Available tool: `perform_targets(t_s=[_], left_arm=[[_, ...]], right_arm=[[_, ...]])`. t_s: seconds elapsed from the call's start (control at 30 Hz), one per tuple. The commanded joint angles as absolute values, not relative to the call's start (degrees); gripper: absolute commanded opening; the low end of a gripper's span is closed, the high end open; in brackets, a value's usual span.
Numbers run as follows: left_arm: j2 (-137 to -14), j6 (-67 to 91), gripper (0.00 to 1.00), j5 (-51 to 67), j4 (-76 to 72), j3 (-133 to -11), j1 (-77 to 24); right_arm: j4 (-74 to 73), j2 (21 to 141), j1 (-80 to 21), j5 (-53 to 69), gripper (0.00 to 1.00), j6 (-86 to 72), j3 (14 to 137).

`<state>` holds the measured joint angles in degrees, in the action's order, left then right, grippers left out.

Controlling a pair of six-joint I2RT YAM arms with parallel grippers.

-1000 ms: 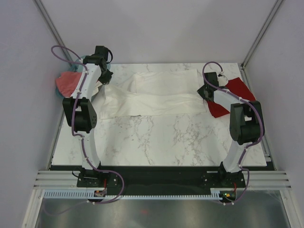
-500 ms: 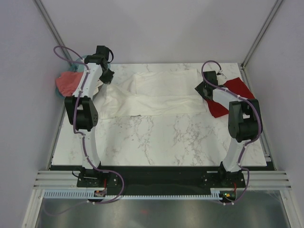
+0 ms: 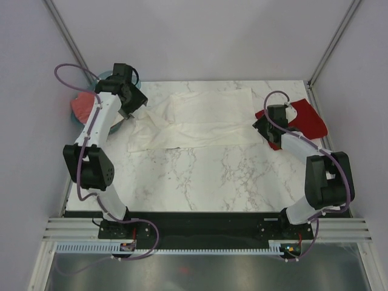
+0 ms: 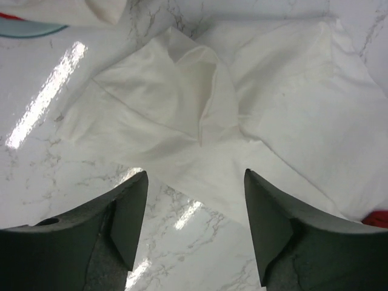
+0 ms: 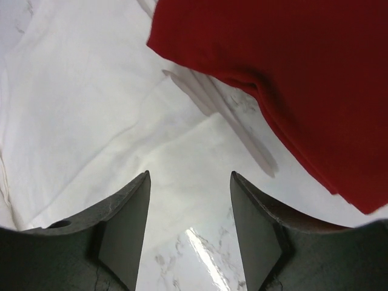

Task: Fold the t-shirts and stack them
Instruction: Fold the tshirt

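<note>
A large white t-shirt (image 3: 200, 118) lies folded into a wide band across the far half of the marble table (image 3: 200, 176). My left gripper (image 3: 134, 108) hovers over its crumpled left sleeve end (image 4: 182, 91), jaws open and empty (image 4: 195, 224). My right gripper (image 3: 260, 126) hangs open over the shirt's right edge (image 5: 91, 103), nothing between its fingers (image 5: 189, 224). A dark red t-shirt (image 3: 306, 118) lies flat at the far right, just beyond the right gripper (image 5: 291, 66). A pinkish-red t-shirt (image 3: 82, 106) sits bunched at the far left.
A teal plastic basket (image 4: 30, 28) stands on the table's far left corner and holds the pinkish-red cloth. Grey walls close in on both sides and the back. The arm bases stand at the near edge.
Both grippers have gone from shut to open, letting go of the white shirt's ends. The left arm has swung outward. The right arm has pulled back toward the near side.
</note>
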<state>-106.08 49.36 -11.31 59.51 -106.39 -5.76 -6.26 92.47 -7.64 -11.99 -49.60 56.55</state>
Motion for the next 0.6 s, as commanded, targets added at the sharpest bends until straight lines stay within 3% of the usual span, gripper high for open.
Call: perform_targets(t_s=[0.0, 0.17, 0.23, 0.27, 0.57], left_arm=[[-98.4, 46.1, 0.74, -6.7, 56.0, -99.2, -6.1], [-89.5, 44.9, 0.82, 4.0, 45.0, -80.7, -6.2], [-85.3, 44.8, 0.9, 8.3, 36.8, -74.7, -6.2], [-83.9, 44.8, 0.99, 9.2, 33.8, -69.0, -6.4], [-74.1, 48.3, 0.99, 8.8, 16.4, -49.0, -9.1]], right_arm=[[-3.1, 87.4, -7.6, -10.7, 0.63, -48.6, 50.8], [-0.4, 85.2, -7.5, -9.8, 0.62, -49.3, 44.7], [1.4, 85.7, -7.5, -9.4, 0.61, -49.6, 44.0], [2.3, 86.1, -7.6, -8.7, 0.61, -49.7, 44.0], [5.3, 92.8, -7.6, -8.6, 0.53, -53.6, 44.6]])
